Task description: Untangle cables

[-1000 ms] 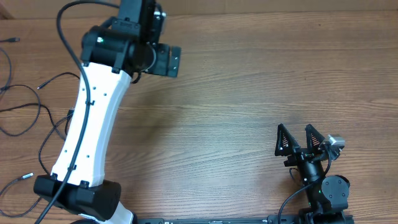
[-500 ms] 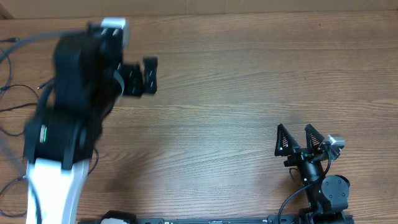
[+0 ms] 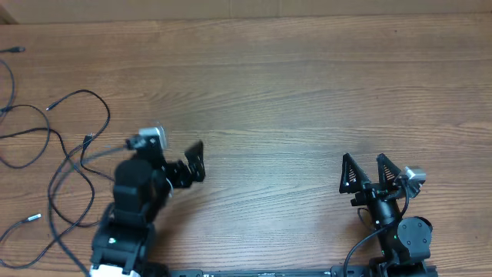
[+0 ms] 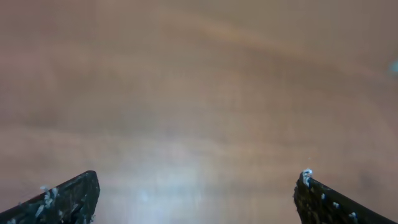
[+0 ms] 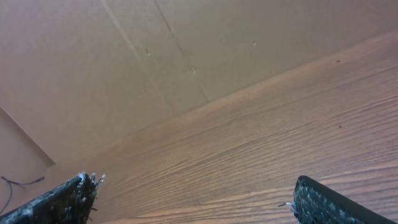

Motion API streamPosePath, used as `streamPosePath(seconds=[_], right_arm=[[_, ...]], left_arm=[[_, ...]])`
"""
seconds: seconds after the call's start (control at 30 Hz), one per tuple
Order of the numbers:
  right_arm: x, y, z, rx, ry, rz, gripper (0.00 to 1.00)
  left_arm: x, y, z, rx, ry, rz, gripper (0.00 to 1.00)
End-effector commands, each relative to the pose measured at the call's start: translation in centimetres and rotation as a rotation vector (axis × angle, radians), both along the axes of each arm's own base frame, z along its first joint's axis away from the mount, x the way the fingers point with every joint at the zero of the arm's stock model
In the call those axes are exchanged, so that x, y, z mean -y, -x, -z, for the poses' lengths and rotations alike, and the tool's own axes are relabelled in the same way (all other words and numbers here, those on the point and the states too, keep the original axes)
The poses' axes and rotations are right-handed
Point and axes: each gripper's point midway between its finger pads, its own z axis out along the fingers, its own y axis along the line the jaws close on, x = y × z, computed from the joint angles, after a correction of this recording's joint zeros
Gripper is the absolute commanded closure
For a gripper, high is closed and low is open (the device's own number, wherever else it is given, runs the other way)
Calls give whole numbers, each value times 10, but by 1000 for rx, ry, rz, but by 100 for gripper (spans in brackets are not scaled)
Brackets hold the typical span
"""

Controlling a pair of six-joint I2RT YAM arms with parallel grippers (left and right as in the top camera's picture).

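Several thin black cables (image 3: 65, 146) with small silvery plug tips lie spread as loose separate strands at the left of the wooden table (image 3: 307, 92) in the overhead view. My left gripper (image 3: 191, 165) is open and empty, well above the table just right of the cables. In the left wrist view its fingers (image 4: 196, 193) frame only blurred bare wood. My right gripper (image 3: 369, 171) is open and empty at the front right. In the right wrist view its fingers (image 5: 193, 199) frame bare wood, with a bit of cable (image 5: 18, 182) at the far left.
A brown cardboard wall (image 5: 155, 56) stands behind the table's far edge. The table's far edge runs along the top of the overhead view.
My left arm has swung back from the far left-centre of the table toward its base at the front left, uncovering the cables. The right arm has not moved.
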Motion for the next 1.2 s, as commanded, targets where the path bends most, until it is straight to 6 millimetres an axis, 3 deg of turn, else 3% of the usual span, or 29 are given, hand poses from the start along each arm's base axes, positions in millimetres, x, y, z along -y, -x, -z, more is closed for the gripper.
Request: streamPosePath(seconds=[0.0,0.17,0.37,0.47,0.67,0.83,1.0,1.17], right_arm=[[0,0,1,7,-2,-1,0],[0,0,1,7,-2,-2,0],[0,0,1,7,-2,-2,0],[0,0,1,7,-2,-2,0],[0,0,1,7,-2,-2,0],[0,0,1,7,-2,-2,0],[0,0,1,7,-2,-2,0],[0,0,1,7,-2,-2,0]], left_arm=[[38,21,23,-73,130,199,0],[49,28,26,-97,166,265,0],[45,53,59,-277,156,250,1],[44,54,61,-284,153,248,0],[24,41,64,-250,69,138,0],[19,30,55,-149,-55,183,0],[18,21,28,86,-214,269,0],[1,24,20,241,-265,216,0]])
